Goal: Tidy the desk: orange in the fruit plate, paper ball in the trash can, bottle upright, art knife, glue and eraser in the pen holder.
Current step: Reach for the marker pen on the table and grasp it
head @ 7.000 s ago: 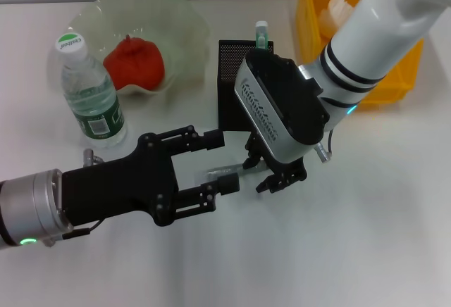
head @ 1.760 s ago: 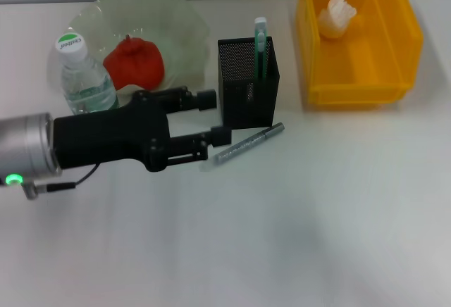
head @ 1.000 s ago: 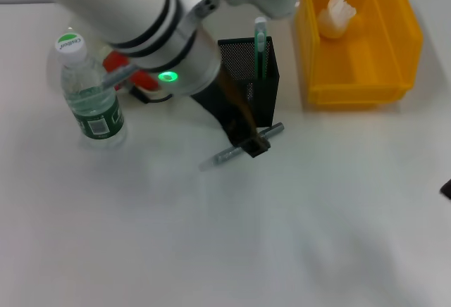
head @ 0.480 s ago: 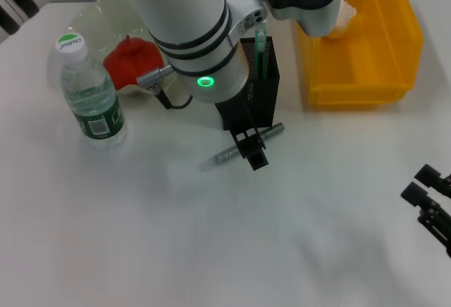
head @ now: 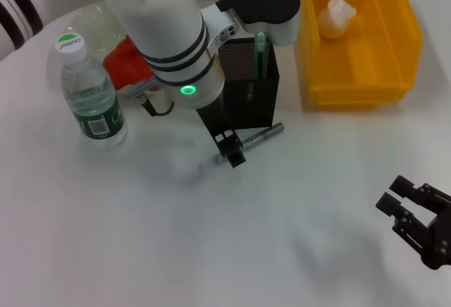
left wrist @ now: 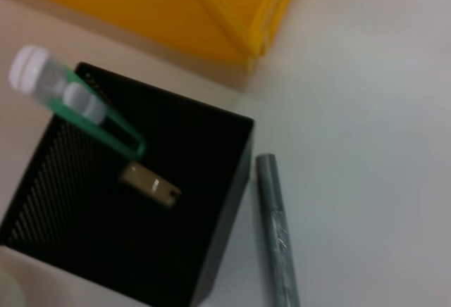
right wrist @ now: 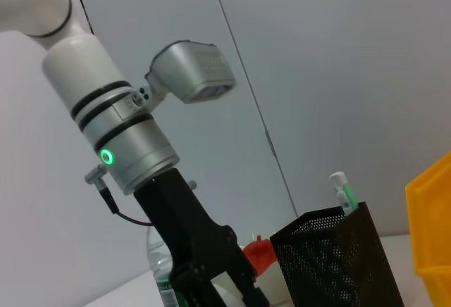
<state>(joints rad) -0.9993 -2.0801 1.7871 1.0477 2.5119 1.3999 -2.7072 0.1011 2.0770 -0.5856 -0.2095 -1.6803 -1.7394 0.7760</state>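
1. Head view: I read the step in hand as picking up the art knife, the grey pen-like thing lying flat on the worktop just in front of the pen holder, at an angle to its front wall. My left gripper is down at the knife's near half, fingertips at the barrel. The fingers are parted, not closed on it. To do this well I would square the fingers across the barrel near its middle, close gently, and lift straight up before swinging over the holder, so the tip clears the mesh rim. The right gripper sits well away from the holder at the near right of the worktop, fingers spread, idle. The bottle stands upright left of the holder, the orange is in the fruit plate behind it, and the paper ball lies in the trash can right of the holder.

2. Left wrist view: the knife lies just beside the holder, close to its corner. Inside I see the glue leaning and the eraser on the bottom. My own fingers do not show.

3. Right wrist view: the left gripper's black body hangs down beside the holder; its fingertips are cut off.
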